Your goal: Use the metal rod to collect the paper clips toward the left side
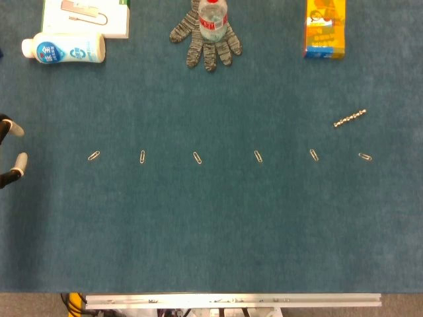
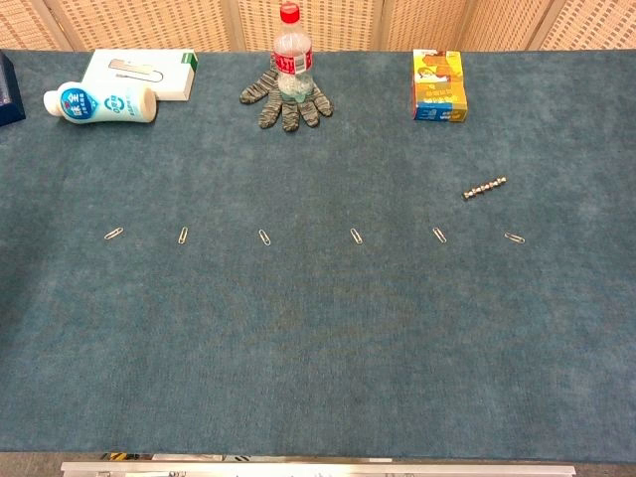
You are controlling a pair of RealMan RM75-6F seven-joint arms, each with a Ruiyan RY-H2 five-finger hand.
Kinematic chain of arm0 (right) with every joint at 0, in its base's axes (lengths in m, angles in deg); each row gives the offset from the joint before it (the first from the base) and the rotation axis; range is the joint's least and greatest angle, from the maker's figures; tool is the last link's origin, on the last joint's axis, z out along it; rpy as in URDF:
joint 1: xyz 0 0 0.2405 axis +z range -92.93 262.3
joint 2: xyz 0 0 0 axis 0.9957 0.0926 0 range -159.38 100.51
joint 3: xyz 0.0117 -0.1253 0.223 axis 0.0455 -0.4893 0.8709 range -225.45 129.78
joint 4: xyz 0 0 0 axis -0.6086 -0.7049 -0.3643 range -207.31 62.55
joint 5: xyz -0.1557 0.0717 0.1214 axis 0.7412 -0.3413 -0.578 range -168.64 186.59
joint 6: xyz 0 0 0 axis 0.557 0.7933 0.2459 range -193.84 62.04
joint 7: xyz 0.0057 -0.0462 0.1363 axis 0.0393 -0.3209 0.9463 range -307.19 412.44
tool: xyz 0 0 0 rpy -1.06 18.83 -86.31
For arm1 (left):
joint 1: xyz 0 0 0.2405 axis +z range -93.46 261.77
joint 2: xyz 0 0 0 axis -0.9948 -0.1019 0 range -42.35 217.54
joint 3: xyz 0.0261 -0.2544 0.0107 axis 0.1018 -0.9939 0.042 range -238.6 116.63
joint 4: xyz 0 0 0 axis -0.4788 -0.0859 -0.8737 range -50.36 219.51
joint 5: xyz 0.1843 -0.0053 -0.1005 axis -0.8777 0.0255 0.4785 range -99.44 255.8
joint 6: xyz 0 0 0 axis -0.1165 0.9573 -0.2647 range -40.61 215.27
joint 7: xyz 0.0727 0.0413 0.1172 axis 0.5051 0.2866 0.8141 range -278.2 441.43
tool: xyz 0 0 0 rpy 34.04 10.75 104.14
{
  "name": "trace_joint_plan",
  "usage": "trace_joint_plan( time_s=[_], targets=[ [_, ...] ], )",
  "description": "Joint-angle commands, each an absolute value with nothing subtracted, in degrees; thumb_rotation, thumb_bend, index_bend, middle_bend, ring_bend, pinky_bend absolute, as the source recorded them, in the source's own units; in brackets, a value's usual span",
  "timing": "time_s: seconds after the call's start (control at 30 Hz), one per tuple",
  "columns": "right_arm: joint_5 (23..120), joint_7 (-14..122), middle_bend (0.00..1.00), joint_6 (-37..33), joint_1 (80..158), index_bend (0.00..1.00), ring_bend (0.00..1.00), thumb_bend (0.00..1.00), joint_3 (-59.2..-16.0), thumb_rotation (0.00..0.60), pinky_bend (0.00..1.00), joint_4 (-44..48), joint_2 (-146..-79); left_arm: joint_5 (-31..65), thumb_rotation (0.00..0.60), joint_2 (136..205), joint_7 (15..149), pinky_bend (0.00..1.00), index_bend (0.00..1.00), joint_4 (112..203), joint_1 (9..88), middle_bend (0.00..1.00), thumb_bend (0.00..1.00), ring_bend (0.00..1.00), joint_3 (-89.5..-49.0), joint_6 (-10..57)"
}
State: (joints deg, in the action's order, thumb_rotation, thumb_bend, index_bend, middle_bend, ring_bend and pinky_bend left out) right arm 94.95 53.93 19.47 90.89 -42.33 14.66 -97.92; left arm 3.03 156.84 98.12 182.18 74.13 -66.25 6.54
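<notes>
A short beaded metal rod [image 1: 349,119] [image 2: 484,188] lies alone on the blue mat at the right. Several paper clips lie in a row across the middle, from the leftmost clip [image 1: 94,156] [image 2: 114,234] to the rightmost clip [image 1: 365,156] [image 2: 514,238], which is just below the rod. Only the fingertips of my left hand [image 1: 13,148] show, at the left edge of the head view; they are spread apart with nothing between them, well left of the clips. The chest view does not show this hand. My right hand is outside both views.
Along the far edge stand a white lotion bottle [image 1: 64,48] on its side, a white box [image 1: 86,16], a grey knit glove [image 1: 206,41] under a water bottle [image 2: 289,55], and an orange carton [image 1: 324,30]. The table's front edge [image 1: 231,300] runs along the bottom.
</notes>
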Motion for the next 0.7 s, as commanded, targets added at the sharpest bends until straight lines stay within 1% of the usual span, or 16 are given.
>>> trace_joint_plan(
  time_s=[0.03,0.27,0.33,0.4,0.57,0.7],
  targets=[
    [94.63,54.57,0.30,18.77,91.14,0.36,0.19,0.11,-42.40,0.600,0.60,13.76,-98.41,3.26,0.600,157.10,98.21,0.25,0.41,182.01,74.32,0.33,0.29,0.28,-66.14,6.43],
    [94.11,56.04,0.30,16.62,92.29,0.36,0.19,0.10,-42.15,0.600,0.58,13.21,-98.14,3.83,0.600,157.35,98.65,0.25,0.42,181.89,74.48,0.33,0.29,0.28,-66.18,6.35],
    [93.97,56.28,0.30,15.94,92.74,0.36,0.19,0.10,-42.00,0.600,0.56,13.13,-97.89,4.02,0.600,157.73,98.78,0.25,0.42,181.67,74.52,0.33,0.29,0.28,-66.19,6.31],
    [93.72,55.73,0.30,15.08,93.30,0.36,0.19,0.09,-41.85,0.600,0.49,12.66,-97.82,4.13,0.600,158.22,98.95,0.25,0.42,181.42,74.55,0.33,0.29,0.28,-65.94,6.53],
    [91.40,53.63,0.29,11.23,94.91,0.36,0.18,0.04,-41.46,0.600,0.37,13.10,-97.31,4.56,0.600,158.43,99.29,0.25,0.42,180.77,74.44,0.33,0.29,0.28,-65.59,7.41],
    [89.63,51.91,0.23,7.67,96.77,0.36,0.13,0.03,-40.95,0.600,0.33,13.54,-96.91,4.68,0.600,158.08,98.87,0.25,0.42,180.21,74.28,0.33,0.29,0.28,-65.61,7.95]
  ],
)
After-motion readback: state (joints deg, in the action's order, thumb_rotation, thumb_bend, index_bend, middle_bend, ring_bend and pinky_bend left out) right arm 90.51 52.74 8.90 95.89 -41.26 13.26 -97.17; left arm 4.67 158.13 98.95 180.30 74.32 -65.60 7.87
